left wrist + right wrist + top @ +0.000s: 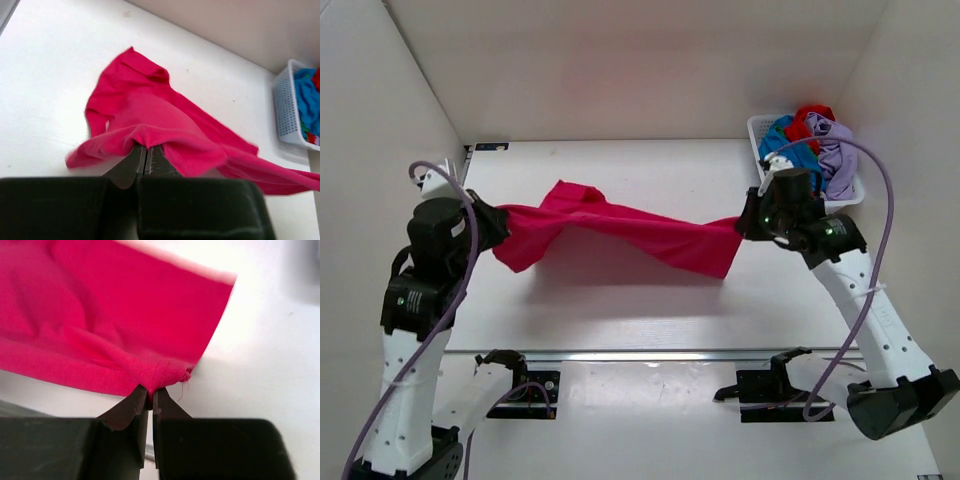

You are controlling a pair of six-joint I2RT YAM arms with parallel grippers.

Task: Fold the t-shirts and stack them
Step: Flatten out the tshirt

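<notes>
I pinch the magenta t-shirt (620,232) tight in both claws, left gripper (492,226) at its nine o'clock end and right gripper (744,226) at three, stretching it over the table (620,320), I judge to flatten it for folding, while the other t-shirts (820,140) sit in the basket (756,128) at one o'clock.

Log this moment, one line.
left jaws: shut on pink t-shirt | right jaws: shut on it | shirt: strung between both | basket: other t-shirts inside
</notes>
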